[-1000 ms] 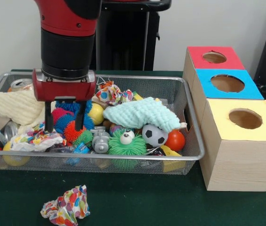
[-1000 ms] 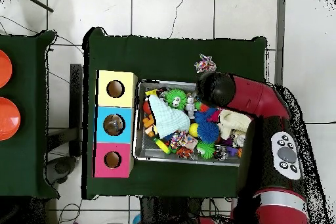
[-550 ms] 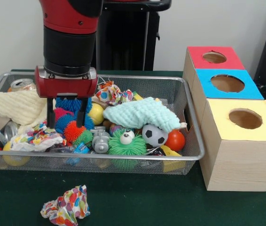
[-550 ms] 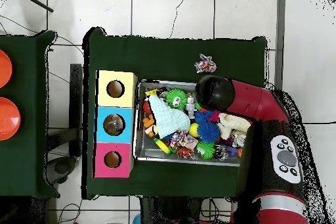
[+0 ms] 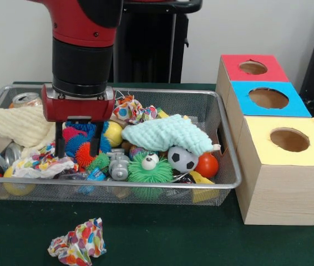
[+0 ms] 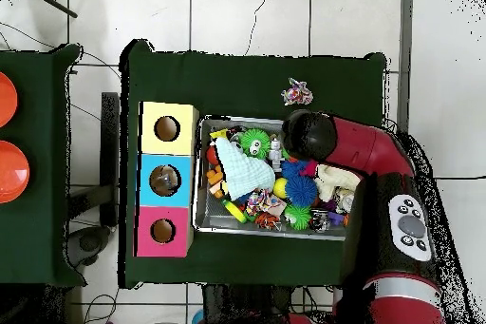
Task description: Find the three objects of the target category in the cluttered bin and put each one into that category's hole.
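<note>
From the front, your arm points straight down at the left of the frame. Its gripper is spread wide, holding nothing, over the spiky balls in the wire bin. From above, the arm bends in from the lower right, with its end over the bin at mid frame.

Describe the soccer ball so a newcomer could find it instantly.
Look in the wire mesh bin, toward its end nearest the coloured boxes. The soccer ball sits just under the mint green cloth, between a green spiky one-eyed toy and an orange ball; only it has black-and-white patches.
</note>
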